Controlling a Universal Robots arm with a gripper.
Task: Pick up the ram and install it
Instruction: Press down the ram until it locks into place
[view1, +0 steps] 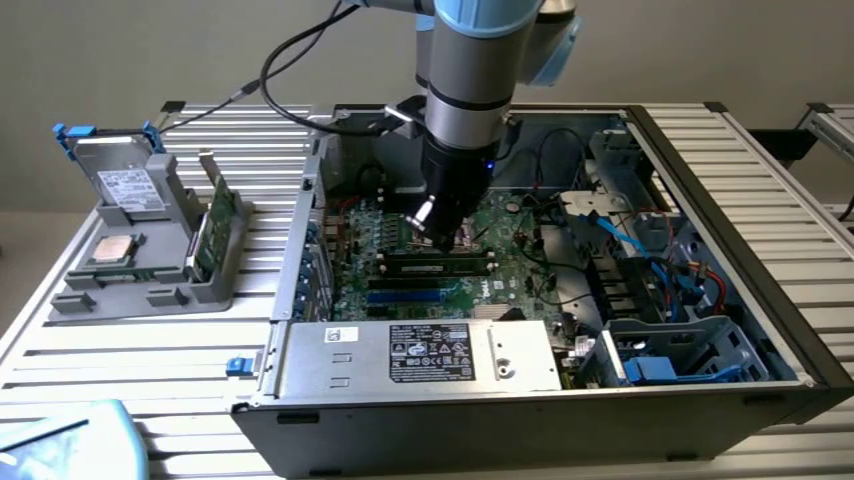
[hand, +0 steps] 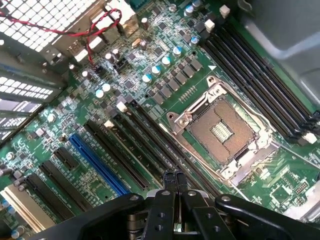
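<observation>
Motherboard (hand: 150, 90): ram (view1: 434, 266) below end effector (view1: 430, 232).

green motherboard (hand: 280, 187), black memory slots (hand: 260, 80), one blue slot (hand: 97, 162). ram (view1: 430, 266) dark w/ pale label. gripper (hand: 175, 182) black. red-black twisted wire (hand: 95, 30). case (view1: 534, 430) black, arm (view1: 467, 100) silver w/ light-blue joints. bench (view1: 134, 350) silver, ribbed.
</observation>
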